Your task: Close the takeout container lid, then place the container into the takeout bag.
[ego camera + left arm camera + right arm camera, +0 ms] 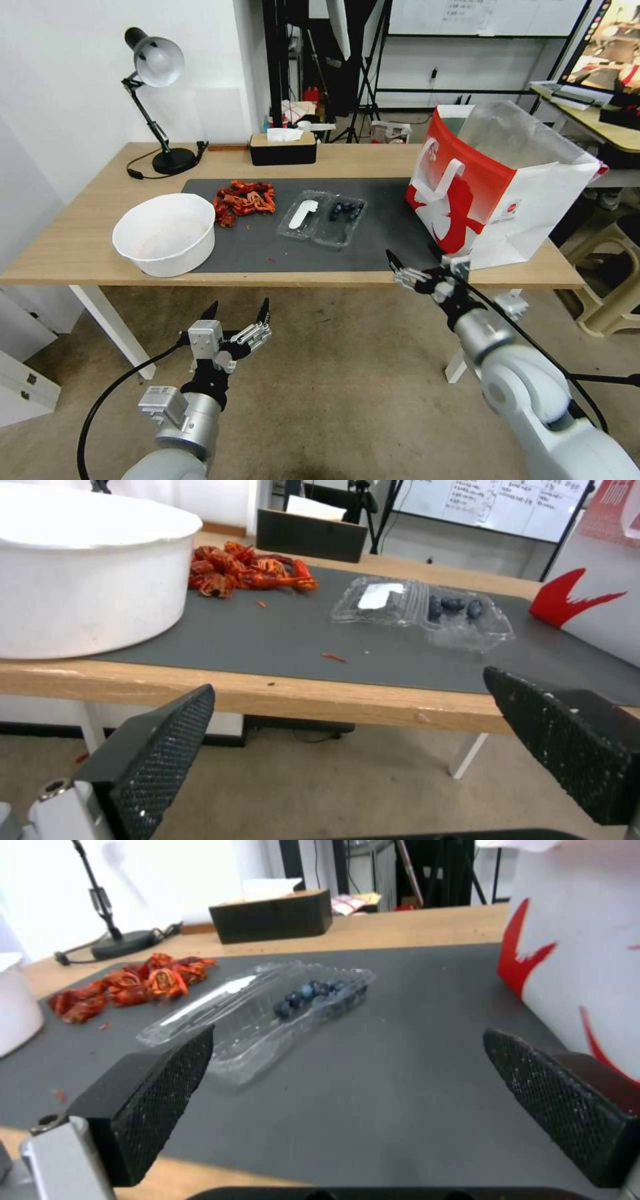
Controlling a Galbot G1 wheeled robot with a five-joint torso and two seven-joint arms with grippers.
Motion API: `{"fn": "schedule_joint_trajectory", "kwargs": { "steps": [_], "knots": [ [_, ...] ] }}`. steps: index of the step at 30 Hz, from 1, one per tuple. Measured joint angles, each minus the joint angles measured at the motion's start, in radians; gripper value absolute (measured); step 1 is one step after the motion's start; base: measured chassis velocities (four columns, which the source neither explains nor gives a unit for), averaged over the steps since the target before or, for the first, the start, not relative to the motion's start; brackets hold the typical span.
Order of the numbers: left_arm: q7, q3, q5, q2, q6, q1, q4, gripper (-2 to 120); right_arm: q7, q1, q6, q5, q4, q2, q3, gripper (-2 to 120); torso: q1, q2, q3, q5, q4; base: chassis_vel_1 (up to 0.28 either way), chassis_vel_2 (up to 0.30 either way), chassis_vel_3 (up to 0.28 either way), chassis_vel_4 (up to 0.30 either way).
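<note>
Container (323,218) open flat on the dark mat (373,247), near its middle, both clear halves side by side. Lid (303,215), with the white sticker, on the robot's left; berry half (345,212) on the right, holding a small cluster of dark blue berries. Same layout from the left wrist view: container (427,611) lying open, lid (380,597) toward the bowl side.

Bag (497,183) upright at the mat's right end, well apart from the container, mouth open, silvery lining showing, one white handle hanging against the red panel. Base possibly overhanging the table's near edge a little; hard to tell from this angle.

Left of the container, a heap of red crayfish (243,199) on the mat, with a few red scraps nearby. Farther left, a big white bowl (165,233) at the mat's corner, near the table's (80,240) front edge. Along the back edge, a black tissue box (283,147) and a desk lamp (157,100).

Left gripper (237,311) below and in front of the table's edge, over the floor, fingers spread wide, holding nothing. Right gripper (407,263) raised to the table's front edge, just in front of the bag's corner, fingers (143,1100) likewise spread apart and empty, aimed toward the container (267,1007) across bare mat.
</note>
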Motion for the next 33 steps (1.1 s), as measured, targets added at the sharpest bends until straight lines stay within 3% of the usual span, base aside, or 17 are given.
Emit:
{"fn": "schedule_joint_trajectory", "kwargs": {
  "steps": [3,6,19,25,33],
  "knots": [
    [0.0,-0.002,0.0,-0.002,-0.002,0.0,0.002,100,0.048,0.058,-0.035,0.019,-0.019,-0.003,-0.043,100,0.0,0.0,0.0,-0.0001,0.0,0.0,0.0,0.0,0.0],
    [-0.001,-0.004,0.001,-0.007,-0.007,0.002,0.008,100,0.163,0.172,-0.12,0.088,-0.058,-0.001,-0.126,100,0.0,0.0,0.0,-0.0002,0.0,0.0,0.0,0.0,0.0],
    [-0.004,-0.005,0.006,-0.021,-0.011,0.001,0.024,100,0.472,0.447,-0.313,0.276,-0.161,0.05,-0.297,100,0.0,0.0,0.0,-0.0003,0.0001,0.0,0.0,0.0,0.0],
    [-0.004,-0.006,0.005,-0.022,-0.011,0.0,0.029,100,0.562,0.517,-0.384,0.331,-0.206,0.073,-0.346,100,0.0,0.0,0.0,0.0,-0.0001,0.0,0.0,0.0,0.0],
    [-0.009,-0.007,0.004,-0.024,-0.01,-0.002,0.033,100,0.613,0.572,-0.412,0.334,-0.263,0.09,-0.404,100,0.0,0.0,0.0,-0.0001,0.0,0.0,0.0,0.0,0.0]
  ]
}}
